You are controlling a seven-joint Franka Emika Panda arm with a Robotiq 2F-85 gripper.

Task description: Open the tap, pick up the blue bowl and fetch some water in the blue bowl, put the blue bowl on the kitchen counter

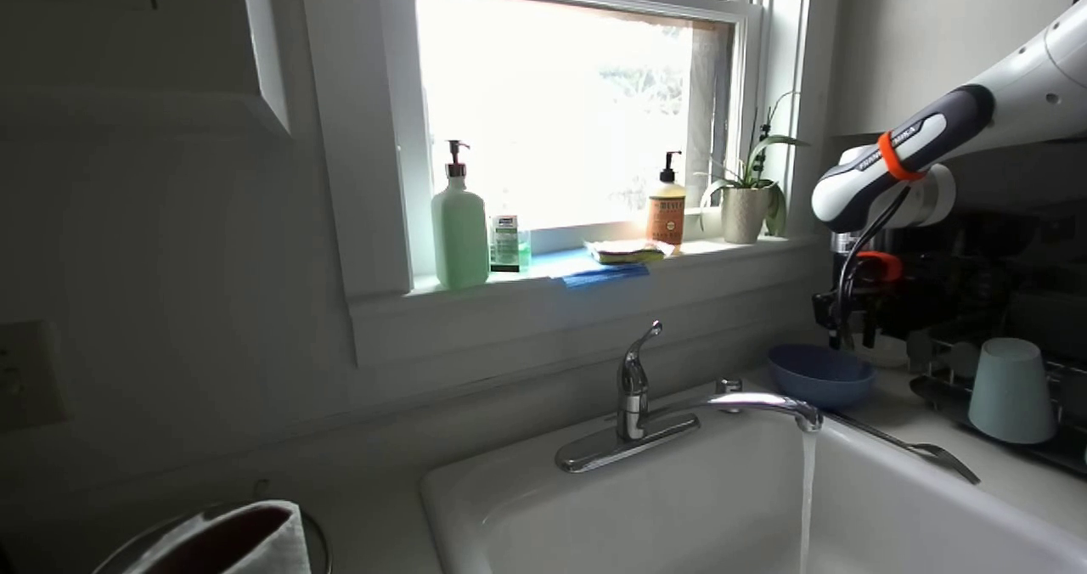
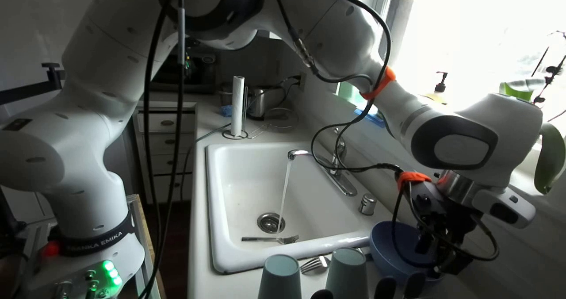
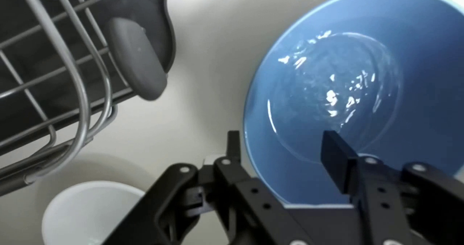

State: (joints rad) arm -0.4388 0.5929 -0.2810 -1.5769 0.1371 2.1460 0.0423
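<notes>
At the rim of the blue bowl (image 3: 422, 89), your gripper (image 3: 284, 143) hangs, fingers apart, one on the inner side, one outside.

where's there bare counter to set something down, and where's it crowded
In an exterior view, bare counter lies between the sink and a pale cup. The wrist view shows another patch, bordered by the blue bowl, dish rack and white round vessel. Crowded: where a fork, a second pale cup and the bowl bunch together beside the sink, the hand at the bowl.
</notes>
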